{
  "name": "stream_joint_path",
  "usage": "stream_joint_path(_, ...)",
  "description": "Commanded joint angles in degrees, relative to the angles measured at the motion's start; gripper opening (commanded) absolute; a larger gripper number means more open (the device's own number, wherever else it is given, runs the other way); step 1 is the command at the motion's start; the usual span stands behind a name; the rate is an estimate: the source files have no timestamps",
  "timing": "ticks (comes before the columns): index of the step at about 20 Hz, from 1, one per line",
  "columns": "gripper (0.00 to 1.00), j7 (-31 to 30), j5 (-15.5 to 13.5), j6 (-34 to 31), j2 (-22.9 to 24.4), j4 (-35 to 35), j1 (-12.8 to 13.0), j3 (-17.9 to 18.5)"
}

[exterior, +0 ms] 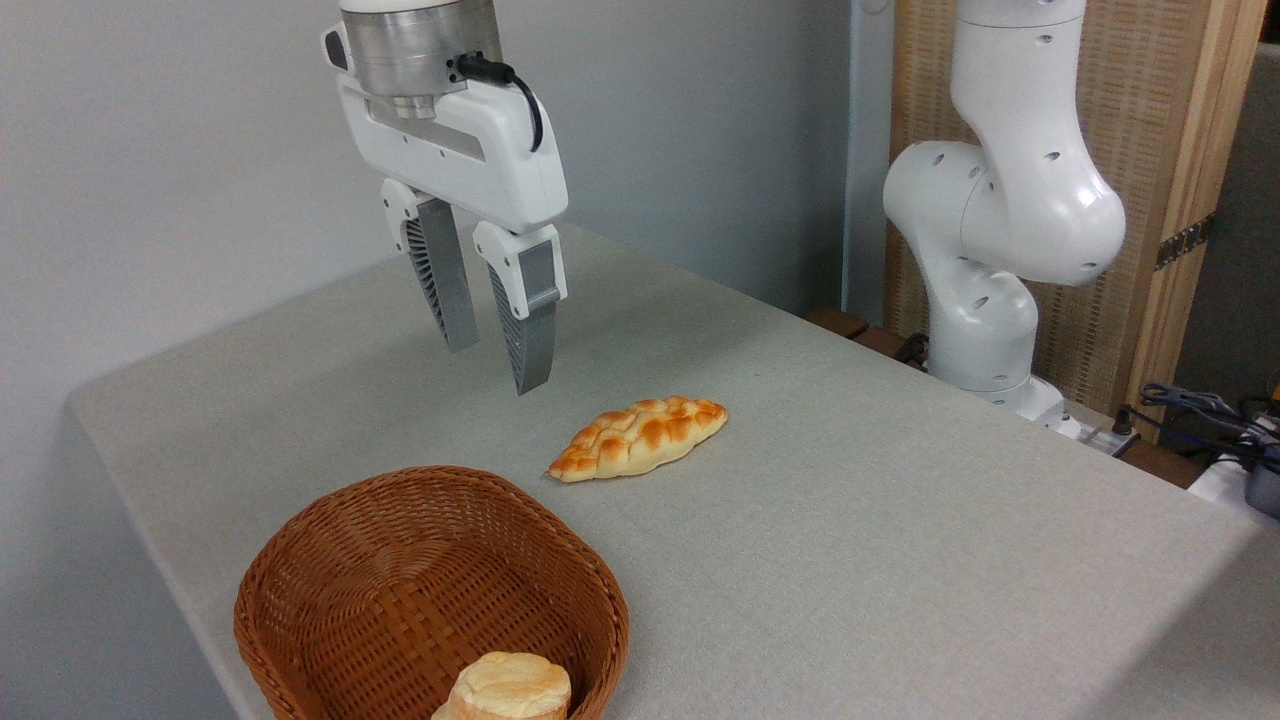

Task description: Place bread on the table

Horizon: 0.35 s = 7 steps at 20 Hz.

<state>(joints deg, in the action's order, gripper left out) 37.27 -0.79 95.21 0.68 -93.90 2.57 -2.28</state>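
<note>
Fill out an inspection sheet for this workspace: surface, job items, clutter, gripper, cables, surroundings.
Surface: table, light grey-beige cloth-like top, no spills or stains seen.
Job's things: braided bread lies flat on the table, outside the basket, free of the gripper.
Clutter: brown wicker basket at the front edge, holding a pale round bun, partly cut off by the frame.
Gripper: gripper hangs above the table, up and left of the bread, fingers apart, holding nothing.
Cables: black cable at the wrist; loose cables off the table's right side.
Surroundings: arm base behind the table, plain wall, wooden slatted panel.
</note>
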Motion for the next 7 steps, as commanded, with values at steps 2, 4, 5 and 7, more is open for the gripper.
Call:
stream_joint_path(2,1.00,0.26,0.70,-1.79,0.11,1.00,2.61,3.42)
stream_joint_path(4,1.00,0.35,0.70,-1.79,0.11,1.00,2.79,3.51)
stream_joint_path(5,1.00,0.26,0.70,-1.79,0.11,1.00,2.88,3.51)
stream_joint_path(7,1.00,0.35,0.70,-1.79,0.11,1.00,2.79,3.60)
